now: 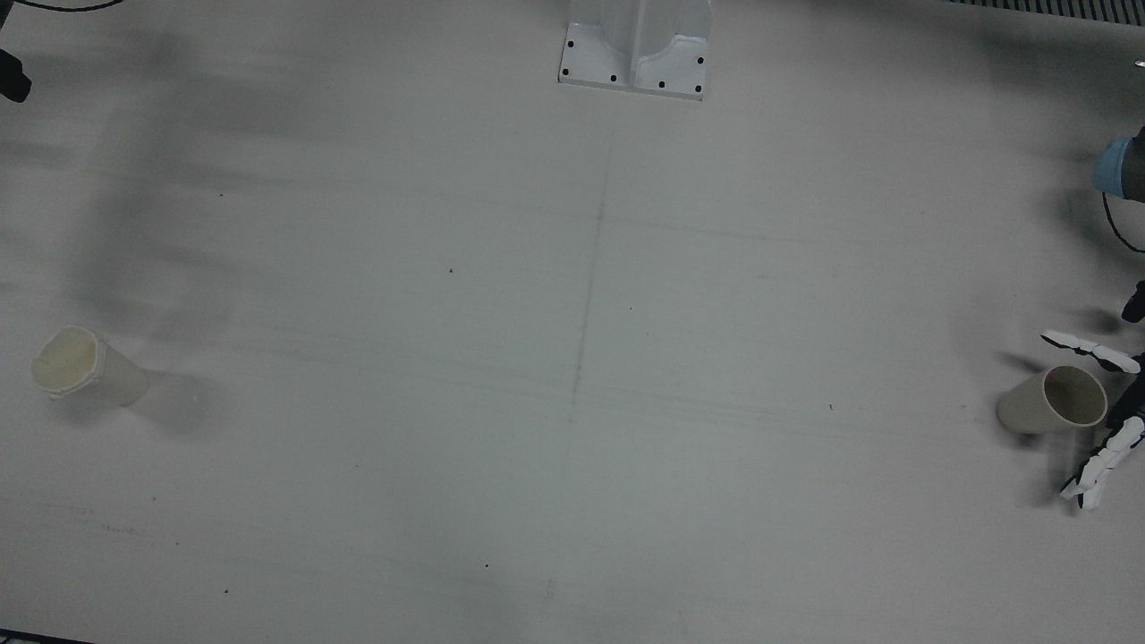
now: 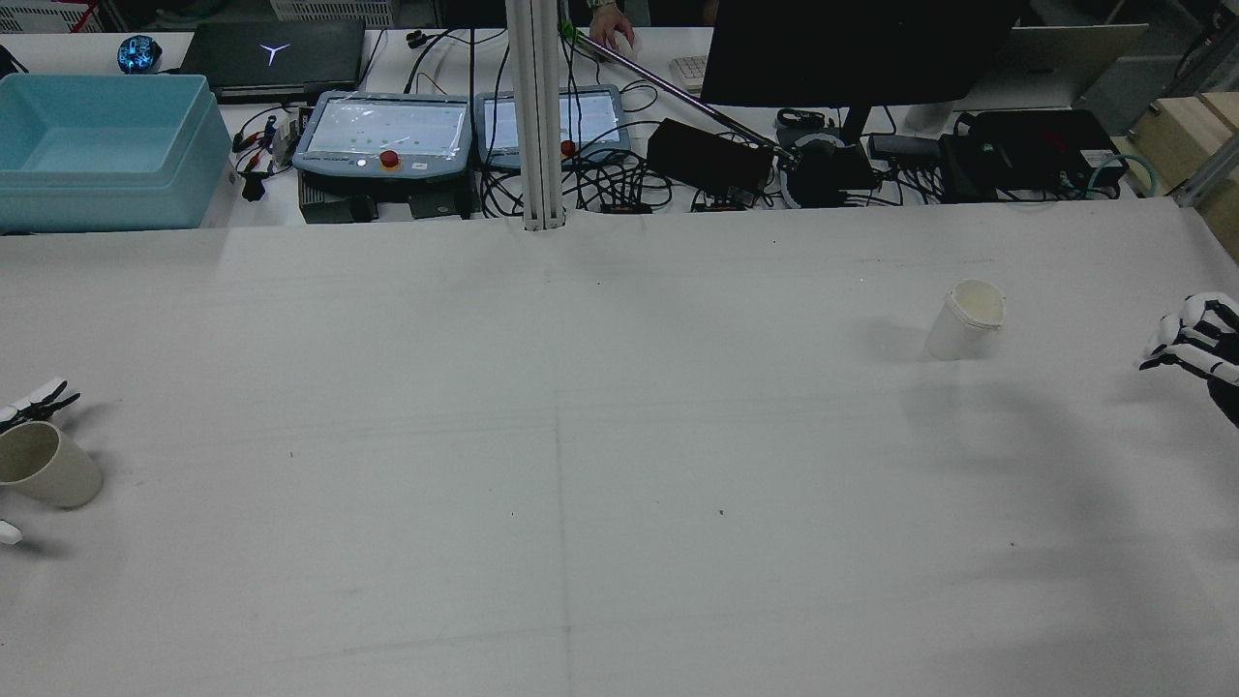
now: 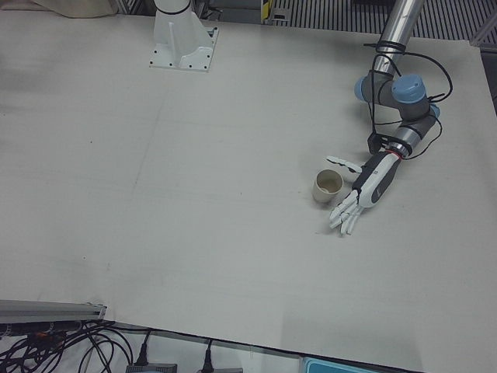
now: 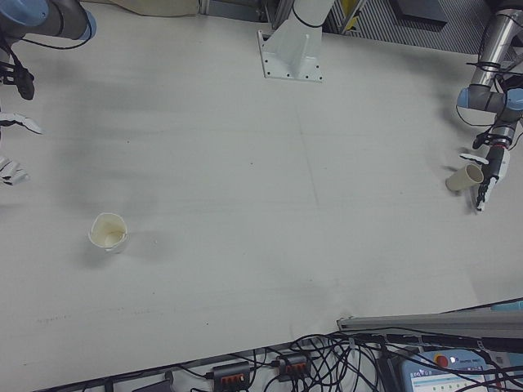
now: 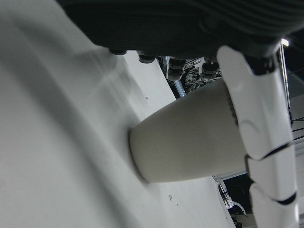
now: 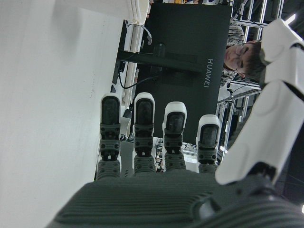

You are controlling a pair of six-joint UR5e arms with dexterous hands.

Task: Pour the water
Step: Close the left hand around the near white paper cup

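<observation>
- Front view: the left hand [image 1: 1112, 407] sits at the view's right edge, its fingers [image 1: 1093, 345] spread wide on either side of a grey cup [image 1: 1055, 400] that stands upright on the table. I cannot tell whether any finger touches it. A second, cream cup [image 1: 79, 365] stands far off on the table [image 1: 572, 358], well apart from both hands.
- Rear view: the grey cup [image 2: 44, 465] stands between the left hand's fingertips [image 2: 39, 399] at the view's left edge. The right hand [image 2: 1195, 339] is at the right edge, fingers apart and curled, holding nothing; the cream cup [image 2: 966, 319] stands upright near it, beyond its fingertips.
- Left-front view: the left hand [image 3: 365, 190] lies stretched just beside the grey cup [image 3: 328, 185], one finger behind the cup, the others pointing past it, unclosed.
- Right-front view: the right hand [image 4: 12, 147] is open at the left edge, apart from the cream cup [image 4: 108, 232]. The left hand [image 4: 489, 175] flanks the grey cup [image 4: 464, 178].
- Left hand view: the grey cup [image 5: 190, 137] stands just under one finger [image 5: 259, 123], close to the palm; contact is unclear.
- Right hand view: the right hand's fingers [image 6: 142, 128] stand apart, straight, with nothing held.
</observation>
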